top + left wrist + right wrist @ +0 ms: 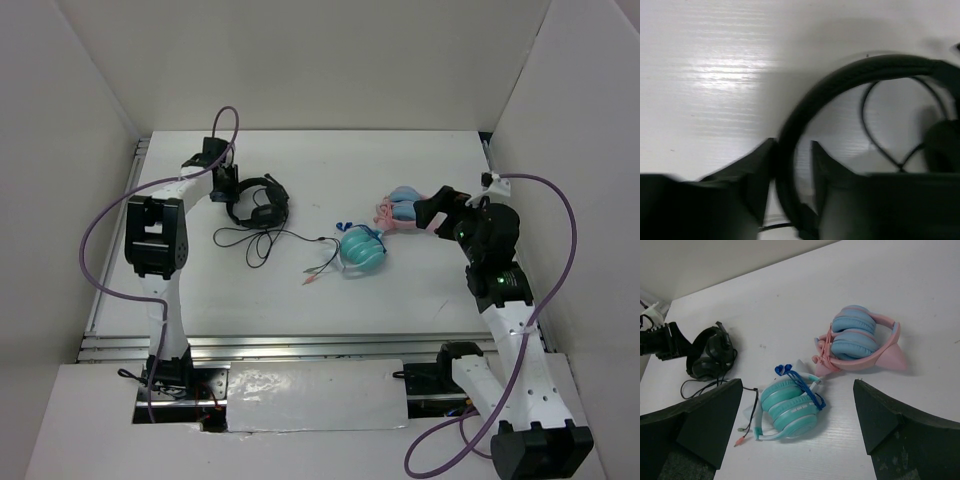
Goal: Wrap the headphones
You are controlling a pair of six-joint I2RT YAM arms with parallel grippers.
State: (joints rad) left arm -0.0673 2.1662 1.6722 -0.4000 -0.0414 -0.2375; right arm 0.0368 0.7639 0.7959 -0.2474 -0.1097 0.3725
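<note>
The black headphones (258,203) lie at the back left of the table, their thin cable (262,242) looped loosely in front of them. My left gripper (228,190) is down over their left side. In the left wrist view the headband (840,80) runs between the fingers of the left gripper (792,145); the left finger touches it and a strip of table shows before the right finger. The right gripper (432,215) hovers open over the right half, holding nothing. From the right wrist view the headphones (710,352) sit far left, with the right gripper (797,382) spread wide.
Teal headphones (362,248) (790,407) with a blue cord lie mid-table, right by the black cable's plugs (312,275). Pink-and-blue headphones (400,212) (860,337) lie under the right arm's head. White walls close in the table on three sides.
</note>
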